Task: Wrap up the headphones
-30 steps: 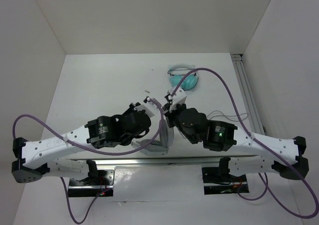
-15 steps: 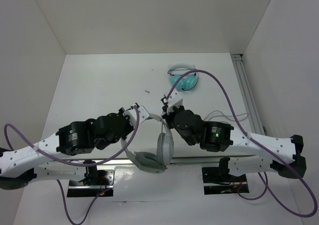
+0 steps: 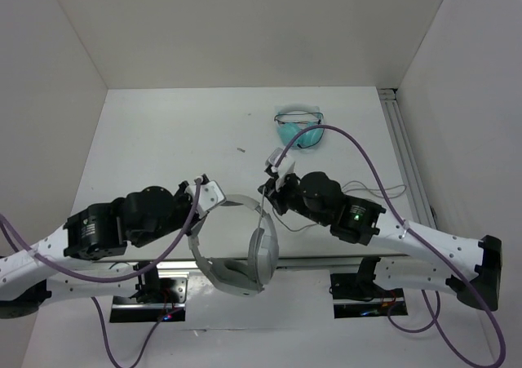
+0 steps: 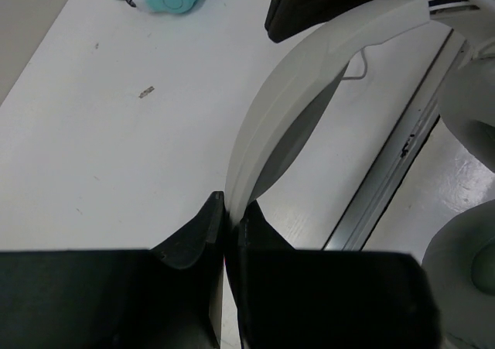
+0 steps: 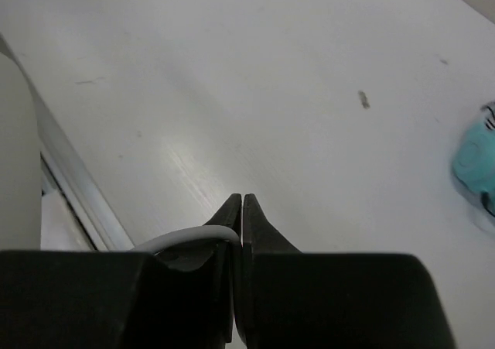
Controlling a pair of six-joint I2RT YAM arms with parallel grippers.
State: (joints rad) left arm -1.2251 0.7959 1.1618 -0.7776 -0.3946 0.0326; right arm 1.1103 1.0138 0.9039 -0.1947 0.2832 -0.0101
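Over near table edge (image 4: 384, 175), seemingly: headphones (image 3: 263, 250)

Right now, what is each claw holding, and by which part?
The left claw pinches the grey headphones by the headband; the right claw pinches their thin cable.

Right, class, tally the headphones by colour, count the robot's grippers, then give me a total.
Light-grey headphones: 1
Teal headphones: 1
Grippers: 2, the left gripper and the right gripper
Total: 4
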